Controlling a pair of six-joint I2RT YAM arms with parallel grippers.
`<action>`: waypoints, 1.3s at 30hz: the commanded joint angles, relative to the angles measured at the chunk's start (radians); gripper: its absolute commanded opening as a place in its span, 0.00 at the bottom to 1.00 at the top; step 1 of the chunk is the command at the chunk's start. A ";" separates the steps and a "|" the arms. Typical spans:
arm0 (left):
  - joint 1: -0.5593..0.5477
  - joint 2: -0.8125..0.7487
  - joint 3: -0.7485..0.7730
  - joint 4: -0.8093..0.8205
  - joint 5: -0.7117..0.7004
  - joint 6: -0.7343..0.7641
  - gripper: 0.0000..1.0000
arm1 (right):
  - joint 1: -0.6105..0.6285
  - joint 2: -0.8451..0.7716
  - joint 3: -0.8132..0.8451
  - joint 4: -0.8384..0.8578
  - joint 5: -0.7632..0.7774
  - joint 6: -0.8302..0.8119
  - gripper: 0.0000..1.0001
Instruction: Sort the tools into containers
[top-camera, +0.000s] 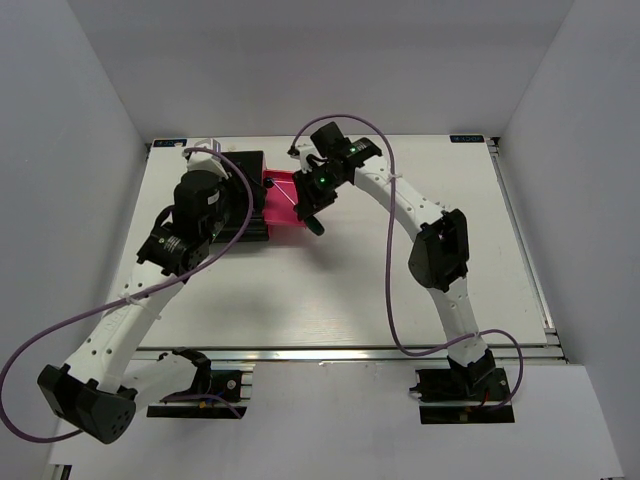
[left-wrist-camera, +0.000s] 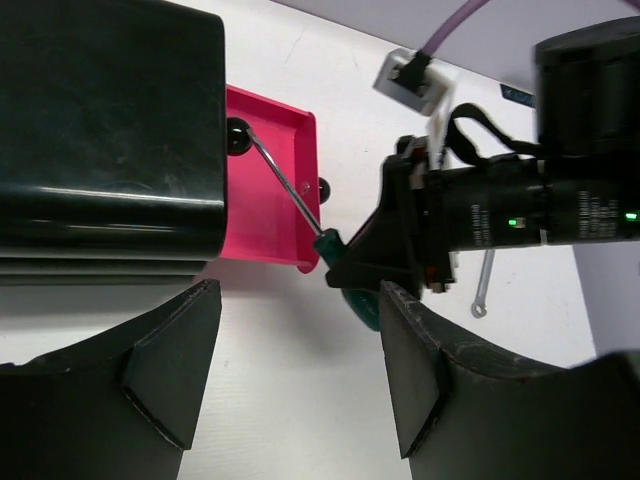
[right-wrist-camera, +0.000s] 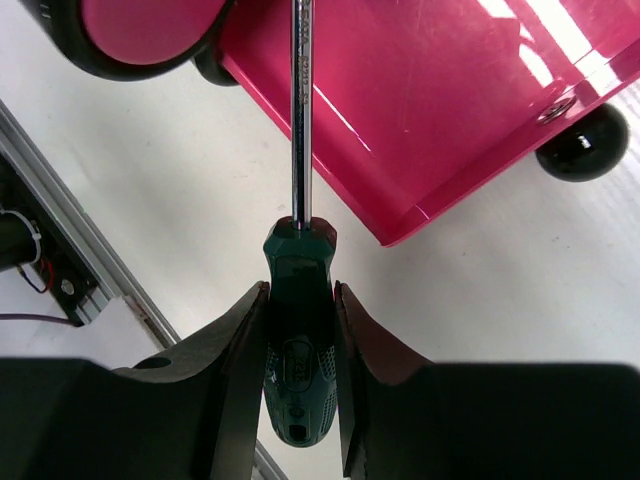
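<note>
My right gripper (right-wrist-camera: 300, 290) is shut on the handle of the green-handled screwdriver (right-wrist-camera: 298, 350). Its steel shaft (left-wrist-camera: 290, 180) slants over the open magenta drawer (left-wrist-camera: 270, 215), with the tip near a black knob (left-wrist-camera: 238, 135) by the cabinet. The handle hangs outside the drawer's front wall. From above, the right gripper (top-camera: 312, 205) hovers at the drawer (top-camera: 283, 205), which is pulled out to the right of the black cabinet (top-camera: 245, 170). My left gripper (left-wrist-camera: 298, 290) is open and empty high above the table, at the cabinet (left-wrist-camera: 110, 120). A small silver wrench (left-wrist-camera: 483, 285) lies on the table beyond the right gripper.
The drawer's own round black knob (right-wrist-camera: 585, 140) sticks out from its front wall. An aluminium rail (right-wrist-camera: 60, 250) runs along the table edge left of the screwdriver. The purple cables (top-camera: 390, 260) of both arms loop above the table.
</note>
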 joint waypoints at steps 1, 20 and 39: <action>0.000 -0.032 -0.024 0.023 0.041 -0.023 0.74 | 0.002 0.022 0.028 0.001 -0.011 0.018 0.00; 0.000 0.019 0.004 0.038 0.073 -0.013 0.74 | -0.050 -0.049 -0.143 0.625 0.078 0.352 0.00; 0.000 -0.001 -0.002 0.017 0.050 -0.024 0.74 | -0.012 -0.015 -0.282 0.754 0.205 0.286 0.00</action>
